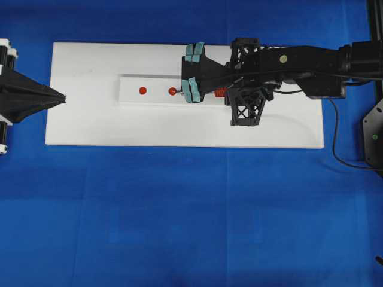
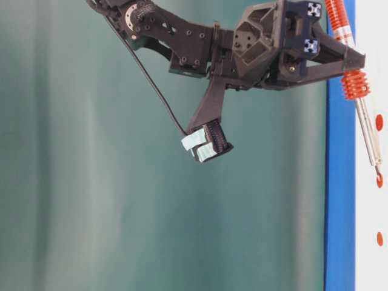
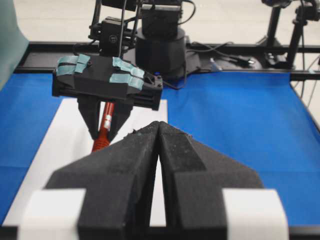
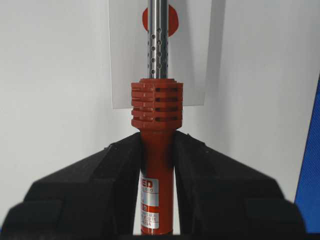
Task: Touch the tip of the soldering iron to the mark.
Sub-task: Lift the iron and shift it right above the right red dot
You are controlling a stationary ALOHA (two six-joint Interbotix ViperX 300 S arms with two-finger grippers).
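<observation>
My right gripper is shut on the red-orange handle of the soldering iron, just behind its ribbed collar. The silver shaft runs left along a white strip. Its dark tip rests at the mark, the middle red dot. The table-level view shows the soldering iron slanting down in the right gripper. In the right wrist view the tip is out of frame. My left gripper hovers shut and empty at the board's left edge.
The white strip lies on a white board over blue cloth. An outer red dot sits left of the mark; another shows behind the shaft. The iron's black cord trails off right.
</observation>
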